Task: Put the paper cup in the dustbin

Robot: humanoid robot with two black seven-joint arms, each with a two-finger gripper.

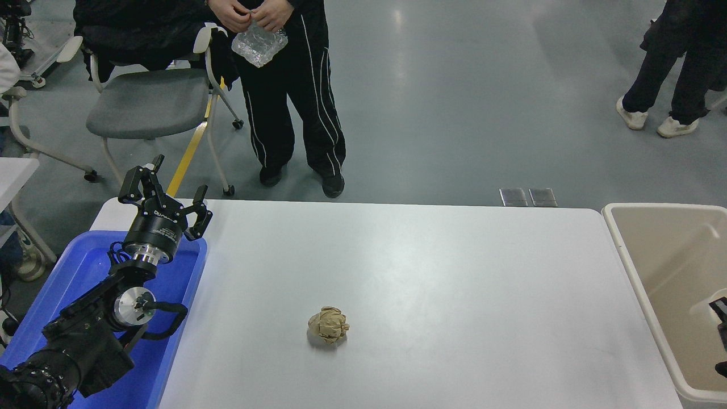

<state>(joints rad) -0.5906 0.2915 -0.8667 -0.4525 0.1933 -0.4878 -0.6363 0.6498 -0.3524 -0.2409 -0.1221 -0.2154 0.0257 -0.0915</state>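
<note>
The beige dustbin stands at the table's right end. A small part of my right gripper shows at the picture's right edge, over the inside of the dustbin. A white rounded shape sits against it; it looks like the paper cup, but too little shows to be sure. I cannot see whether the gripper holds it. My left gripper is parked open and empty over the blue tray at the lower left.
A crumpled brown paper ball lies on the white table, front of centre. The blue tray lies at the left edge. A person stands beyond the far edge holding clear plastic, next to a grey chair.
</note>
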